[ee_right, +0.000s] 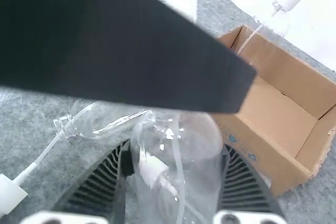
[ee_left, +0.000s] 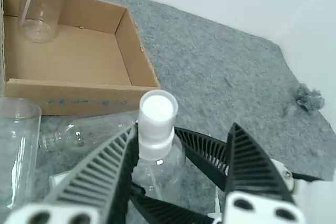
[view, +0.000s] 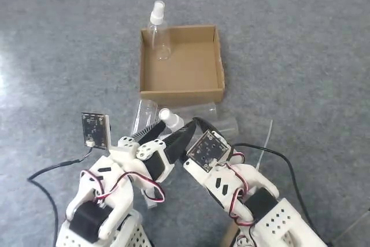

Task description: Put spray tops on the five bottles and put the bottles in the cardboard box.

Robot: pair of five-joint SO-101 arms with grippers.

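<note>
Grey carpet [view: 300, 56] bears one cardboard box [view: 181, 95], one boxed bottle [view: 159, 36], one gripped bottle [ee_right: 178, 140].

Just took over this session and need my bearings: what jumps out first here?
The right pincer grips a clear bottle just in front of the cardboard box, a white spray top on its neck. One capped bottle stands in the box's far left corner, and loose bottles lie on the grey carpet by the box's front wall.

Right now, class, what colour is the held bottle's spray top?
The spray top on the bottle is white; left wrist view shows it best.
</note>
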